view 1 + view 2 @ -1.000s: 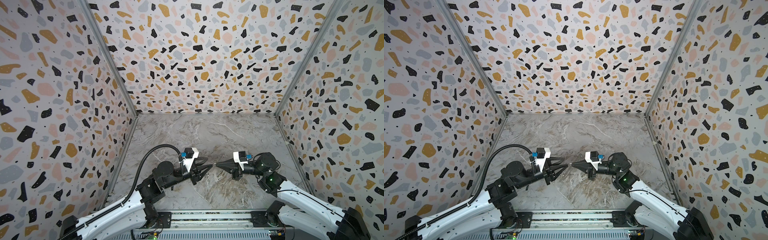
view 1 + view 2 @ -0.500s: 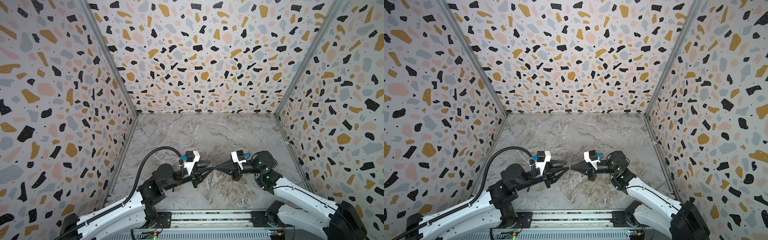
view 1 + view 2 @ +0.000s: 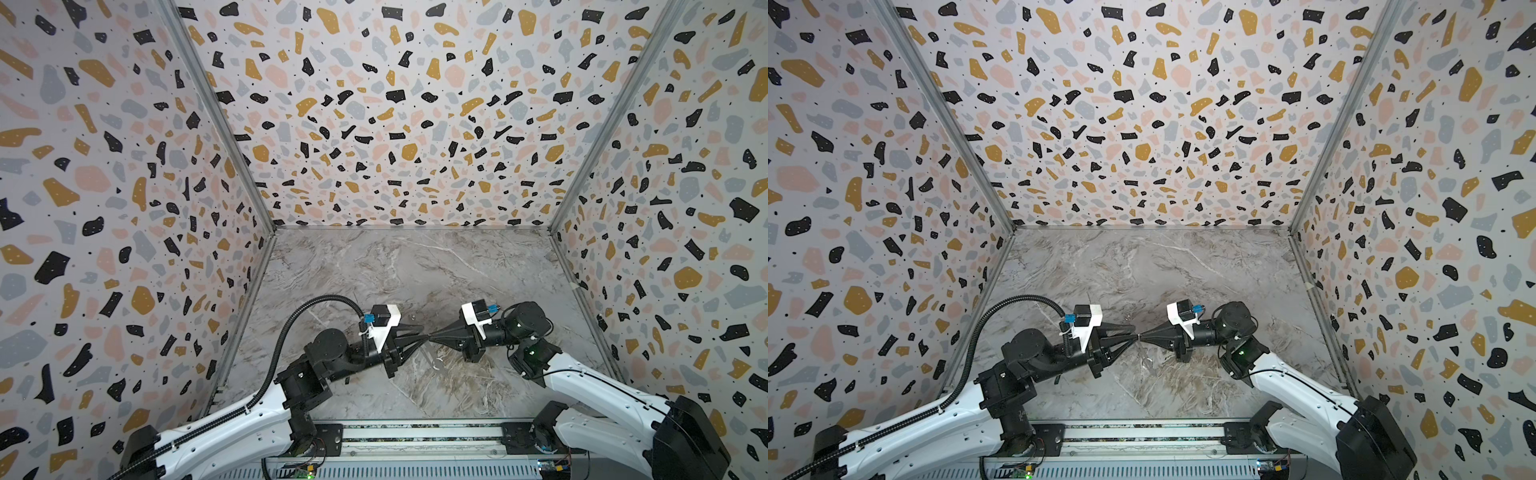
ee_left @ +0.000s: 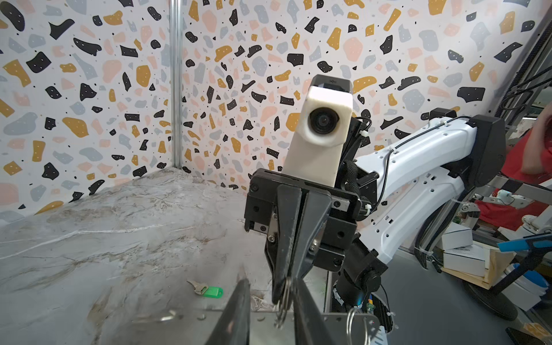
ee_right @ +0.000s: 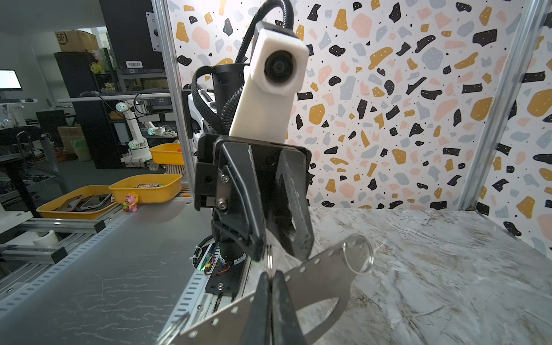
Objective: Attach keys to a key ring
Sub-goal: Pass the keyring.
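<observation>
Key ring (image 5: 270, 263), a thin silvery wire loop seen almost edge-on, is clamped in the right gripper (image 3: 432, 336). That gripper's two dark fingers are pressed flat together on one side of the loop, with no gap between them. The rest of the key ring sticks out past those fingertips. There the left gripper (image 3: 424, 336) meets it from the opposite side, so in both top views the two grippers stand tip to tip, raised above the marble table (image 3: 415, 270). The left gripper is not clenched. Its fingers (image 5: 254, 236) stand apart with one on each side of the key ring's free part. One fingertip is just beside the wire, but whether it touches cannot be told, and the other is clearly off it. Just under the key ring is a flat grey plate (image 5: 322, 277) with a row of small holes along one edge and a large oval opening. Whether the key ring passes through one of those holes, or whether the plate hangs or lies on the table, cannot be told. A second ring (image 5: 371, 258) sits at the plate corner farther from the key ring. The green key (image 4: 212, 292) lies flat on the table, lower than the key ring and apart from it, touched by neither gripper. Its green head is the end nearer the key ring, and its short silvery shaft points away.
</observation>
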